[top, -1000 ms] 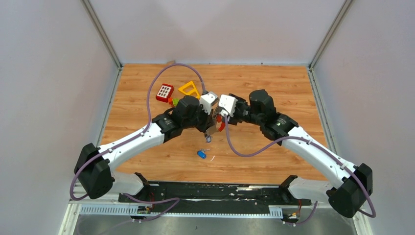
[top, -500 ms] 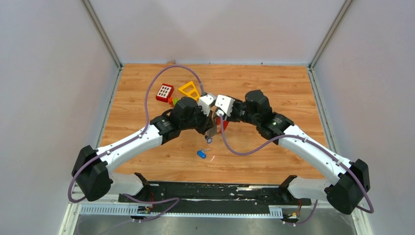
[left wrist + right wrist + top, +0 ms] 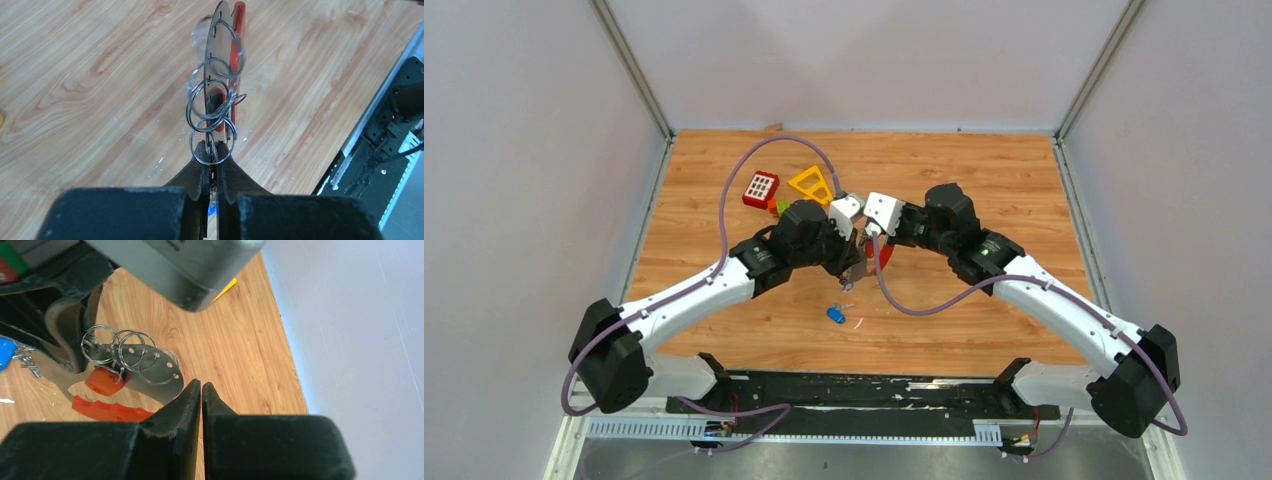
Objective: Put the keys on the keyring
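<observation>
Left jaws clamp the red carabiner keyring (image 3: 145,377) by its grey holed metal strap; right jaws, closed, sit just beside its free end. Blue-headed silver key (image 3: 835,315) lies on the wooden bench (image 3: 984,180) below them.

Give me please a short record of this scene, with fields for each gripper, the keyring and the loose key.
left gripper: shut on the keyring, held above the table
right gripper: shut, tips beside the keyring's metal plate, nothing seen between them
blue key: lying on the table, not on the keyring
</observation>
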### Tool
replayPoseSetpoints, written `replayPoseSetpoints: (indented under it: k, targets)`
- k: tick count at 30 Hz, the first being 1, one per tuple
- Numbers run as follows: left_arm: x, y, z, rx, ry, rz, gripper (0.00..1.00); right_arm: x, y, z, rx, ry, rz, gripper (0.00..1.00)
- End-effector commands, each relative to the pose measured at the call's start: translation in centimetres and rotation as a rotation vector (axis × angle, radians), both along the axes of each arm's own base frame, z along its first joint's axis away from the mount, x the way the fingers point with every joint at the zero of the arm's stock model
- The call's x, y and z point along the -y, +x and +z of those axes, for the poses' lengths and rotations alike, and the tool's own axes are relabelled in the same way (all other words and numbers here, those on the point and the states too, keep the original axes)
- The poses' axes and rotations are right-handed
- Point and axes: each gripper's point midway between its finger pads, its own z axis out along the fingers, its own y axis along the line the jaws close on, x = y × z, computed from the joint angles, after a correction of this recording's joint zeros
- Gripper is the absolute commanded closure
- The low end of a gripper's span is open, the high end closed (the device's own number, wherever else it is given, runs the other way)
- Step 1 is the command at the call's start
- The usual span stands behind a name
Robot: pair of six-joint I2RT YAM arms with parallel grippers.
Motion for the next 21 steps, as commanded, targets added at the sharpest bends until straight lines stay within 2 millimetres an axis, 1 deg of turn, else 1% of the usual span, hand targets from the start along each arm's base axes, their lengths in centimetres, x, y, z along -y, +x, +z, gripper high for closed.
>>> replayPoseSetpoints:
  k: [1, 4, 9, 13, 15, 17, 19, 21]
  targets:
    - [1.2, -0.5, 3.5, 0.093, -0.094, -0.068, 1.00, 0.1, 0.3, 1.9, 0.060, 0.027, -0.007, 0.96]
    - [1.1, -0.5, 3.3, 0.102, -0.089, -0.068, 1.00, 0.1, 0.0, 2.0, 0.063, 0.022, 0.007, 1.00]
    - [0.8, -0.3, 3.1, 0.120, -0.077, -0.065, 1.00, 0.6, -0.1, 1.8, 0.086, -0.003, 0.010, 1.00]
    - [0.4, 0.0, 2.9, 0.142, -0.058, -0.048, 1.00, 1.6, -0.3, 2.8, 0.087, 0.022, -0.019, 0.99]
    - [0.2, 0.3, 2.7, 0.159, -0.045, -0.038, 1.00, 2.2, -0.7, 3.7, 0.079, 0.052, -0.022, 0.94]
    - [0.0, 0.5, 2.7, 0.174, -0.035, -0.033, 1.00, 2.3, -1.8, 4.3, 0.041, 0.088, 0.020, 0.87]
    - [-0.1, 0.5, 2.8, 0.197, -0.029, -0.044, 1.00, 1.9, -3.2, 4.5, -0.013, 0.127, 0.083, 0.78]
    - [-0.1, 0.4, 2.9, 0.231, -0.027, -0.069, 1.00, 1.3, -4.5, 4.2, -0.085, 0.157, 0.148, 0.69]
